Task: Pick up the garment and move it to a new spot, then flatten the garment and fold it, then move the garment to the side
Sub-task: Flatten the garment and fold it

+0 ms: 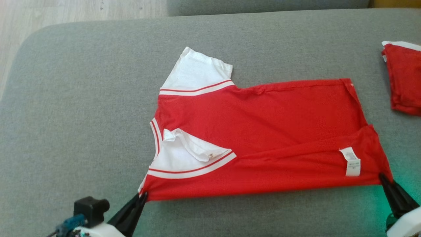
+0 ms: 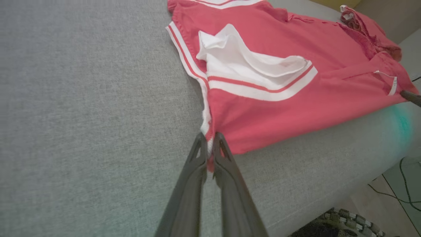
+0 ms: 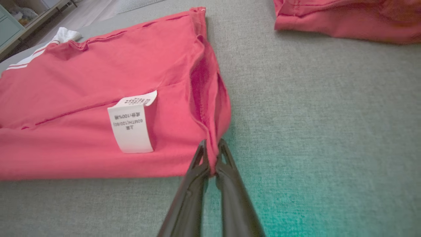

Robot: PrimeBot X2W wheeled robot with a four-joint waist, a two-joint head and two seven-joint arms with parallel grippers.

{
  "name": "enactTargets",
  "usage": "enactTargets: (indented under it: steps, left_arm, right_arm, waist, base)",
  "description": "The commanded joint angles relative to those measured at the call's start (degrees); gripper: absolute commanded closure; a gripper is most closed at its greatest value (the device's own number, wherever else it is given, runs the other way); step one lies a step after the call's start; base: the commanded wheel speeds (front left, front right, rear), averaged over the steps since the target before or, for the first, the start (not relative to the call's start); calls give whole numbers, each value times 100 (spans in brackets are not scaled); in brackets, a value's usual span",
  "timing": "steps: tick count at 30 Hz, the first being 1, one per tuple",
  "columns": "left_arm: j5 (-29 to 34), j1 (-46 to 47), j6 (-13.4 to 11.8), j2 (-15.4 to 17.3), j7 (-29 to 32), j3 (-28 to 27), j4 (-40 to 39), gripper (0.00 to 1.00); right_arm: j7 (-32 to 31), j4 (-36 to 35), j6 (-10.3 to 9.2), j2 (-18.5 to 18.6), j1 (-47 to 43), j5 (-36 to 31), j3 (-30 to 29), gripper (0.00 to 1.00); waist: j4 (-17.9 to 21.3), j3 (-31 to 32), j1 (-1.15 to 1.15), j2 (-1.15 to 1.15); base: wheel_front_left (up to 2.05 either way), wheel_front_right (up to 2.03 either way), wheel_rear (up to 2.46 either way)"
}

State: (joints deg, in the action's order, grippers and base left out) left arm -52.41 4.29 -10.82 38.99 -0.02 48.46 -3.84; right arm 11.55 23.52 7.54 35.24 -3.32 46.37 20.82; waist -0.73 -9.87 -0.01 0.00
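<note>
- Across the middle of the grey sofa seat (image 1: 82, 115): red garment (image 1: 263, 125), lying mostly flat, with its near long side folded up over the body
- At the garment's far left, white sleeve (image 1: 197, 70) spread out on the seat, red-and-white stripe along its seam
- At the near left, second sleeve (image 1: 184, 154) crumpled on top of the red cloth
- Towards the right end of the folded strip, white care label (image 1: 350, 162) face up, printed in small characters
- At the near left corner, left hand (image 1: 142, 197) with fingers pressed together on the hem, red and white cloth pinched between the tips
- At the near right corner, right hand (image 1: 383, 177) likewise clamped on a gathered bit of red hem
- Between the two hands, near edge of the garment drawn straight, close to the front of the seat
- Off to the right, well apart from the garment, another red piece of clothing (image 1: 406, 82) with a white edge, cut off by the frame
- Beside the right hand, green glow on the upholstery
- Beyond the seat at the far left, pale wooden floor (image 1: 65, 13)
</note>
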Motion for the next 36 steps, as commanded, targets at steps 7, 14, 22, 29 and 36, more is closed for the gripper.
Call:
enactTargets:
  steps: [7, 14, 22, 29, 36]
  left_arm:
    - [-212, 9, -105, 277, 322, -127, -328, 100]
    - [0, 446, -84, 19, 304, -109, -322, 0]
    - [552, 2720, 466, 13, 1113, -346, -438, 0]
    - [673, 4867, 1145, -354, 2349, -292, 965, 0]
    - [658, 5940, 1387, -482, 3191, -243, 2850, 0]
  right_arm:
    - [-294, -388, -5, 221, -272, -102, -280, 74]
    - [66, -703, -5, 44, -184, -503, -716, 0]
    - [45, -1392, -5, -219, 165, -1084, -1112, 0]
    - [-184, -1813, -5, -435, 662, -1240, -859, 0]
    - [-157, -1844, -5, -570, 1072, -1193, -481, 0]
  waist:
    - [49, -232, 1, 0]
    - [70, -509, 1, 0]
    - [379, -942, 1, 0]
    - [971, -1406, 1, 0]
    - [1613, -1673, 1, 0]
  base:
    - [0, 0, 0]
    - [0, 0, 0]
    - [0, 0, 0]
    - [0, 0, 0]
    - [0, 0, 0]
